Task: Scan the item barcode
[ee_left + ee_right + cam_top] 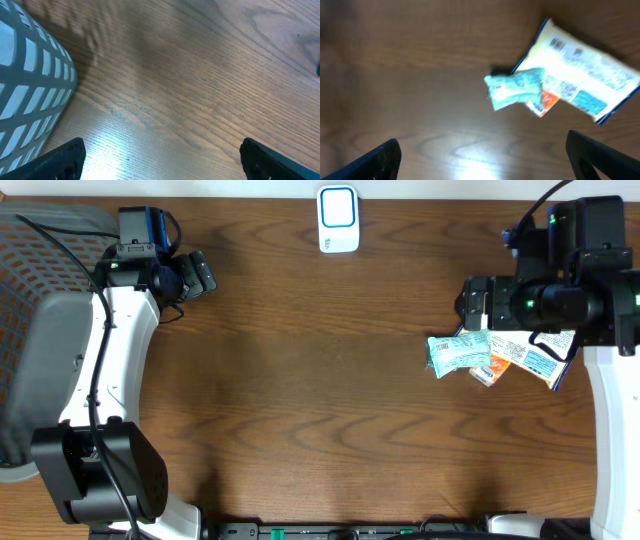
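- Packets lie in a small heap at the right side of the wooden table (300,400): a teal packet (459,352), an orange packet (487,373) and a larger white pouch with blue edging (535,358).
- From the right wrist view we see the teal one overlapping the orange one, which peeks out between it and the white pouch. All three are touching.
- Print covers the white pouch, with a blue panel and a small orange mark. It is too blurred for us to read any brand or word, and we cannot pick out a barcode.
- We find the scanner (338,218) at the far edge of the table near its middle, well apart from the packets. It is a white unit with a blue rounded rectangle on its face and no writing we can read.
- Our right gripper (468,305) hangs high above the upper edge of the heap. Its dark fingers (375,162) are spread wide with nothing between them.
- Our left gripper (197,275) is at the far left, beside a grey mesh basket (40,240). Its fingers (65,160) are also spread wide over bare wood and hold nothing.
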`<state>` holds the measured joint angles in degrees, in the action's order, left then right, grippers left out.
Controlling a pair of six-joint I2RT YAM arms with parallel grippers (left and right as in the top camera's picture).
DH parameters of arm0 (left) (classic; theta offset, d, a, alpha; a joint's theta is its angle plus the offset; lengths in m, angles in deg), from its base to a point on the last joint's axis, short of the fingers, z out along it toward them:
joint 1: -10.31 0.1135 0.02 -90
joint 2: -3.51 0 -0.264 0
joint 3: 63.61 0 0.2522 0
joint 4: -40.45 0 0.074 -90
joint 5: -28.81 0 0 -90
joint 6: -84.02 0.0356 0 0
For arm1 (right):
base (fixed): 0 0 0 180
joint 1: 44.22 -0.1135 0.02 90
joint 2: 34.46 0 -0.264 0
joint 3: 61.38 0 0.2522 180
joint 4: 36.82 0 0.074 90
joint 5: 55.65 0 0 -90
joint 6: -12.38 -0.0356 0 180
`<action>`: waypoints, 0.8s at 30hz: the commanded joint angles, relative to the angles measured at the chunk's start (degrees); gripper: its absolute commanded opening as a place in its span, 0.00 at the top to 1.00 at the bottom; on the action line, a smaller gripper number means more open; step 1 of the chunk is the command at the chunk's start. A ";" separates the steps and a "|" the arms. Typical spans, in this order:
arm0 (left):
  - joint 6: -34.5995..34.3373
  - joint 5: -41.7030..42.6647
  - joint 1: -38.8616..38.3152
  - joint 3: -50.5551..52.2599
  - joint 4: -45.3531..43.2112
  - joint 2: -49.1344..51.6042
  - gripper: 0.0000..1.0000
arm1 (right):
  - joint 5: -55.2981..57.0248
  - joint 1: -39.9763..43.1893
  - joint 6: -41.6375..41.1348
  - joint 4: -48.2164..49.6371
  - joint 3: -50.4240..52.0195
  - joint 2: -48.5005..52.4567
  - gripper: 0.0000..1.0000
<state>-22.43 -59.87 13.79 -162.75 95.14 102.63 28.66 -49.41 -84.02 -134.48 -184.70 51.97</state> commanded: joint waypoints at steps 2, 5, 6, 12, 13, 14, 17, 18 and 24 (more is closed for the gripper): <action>0.79 -0.55 -0.07 -1.14 0.20 -0.72 0.02 | 3.23 1.16 0.74 1.92 -0.61 -2.01 0.01; 0.79 -0.55 -0.07 -1.14 0.20 -0.72 0.02 | 3.21 1.14 1.84 3.82 -0.44 -2.99 0.01; 0.79 -0.55 -0.07 -1.14 0.20 -0.72 0.02 | 3.23 1.14 1.86 4.37 -0.33 -3.50 0.01; 0.79 -0.55 -0.07 -1.14 0.20 -0.72 0.02 | 3.21 1.90 2.95 9.03 2.78 -7.65 0.01; 0.79 -0.55 -0.07 -1.14 0.20 -0.72 0.02 | 3.19 1.90 3.67 10.62 4.42 -8.92 0.01; 0.79 -0.55 -0.07 -1.14 0.20 -0.72 0.02 | 3.21 1.90 4.22 12.48 6.49 -10.40 0.01; 0.79 -0.55 -0.07 -1.14 0.20 -0.72 0.02 | 3.21 1.92 5.44 19.52 14.86 -15.87 0.01; 0.79 -0.55 -0.07 -1.14 0.20 -0.72 0.02 | 3.21 2.14 5.44 22.49 18.21 -17.94 0.01; 0.79 -0.55 -0.07 -1.14 0.20 -0.72 0.02 | 3.19 2.54 5.42 40.50 39.41 -33.20 0.01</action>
<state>-22.40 -59.91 13.79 -162.75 95.14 102.63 31.44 -47.44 -79.51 -96.84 -151.80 24.54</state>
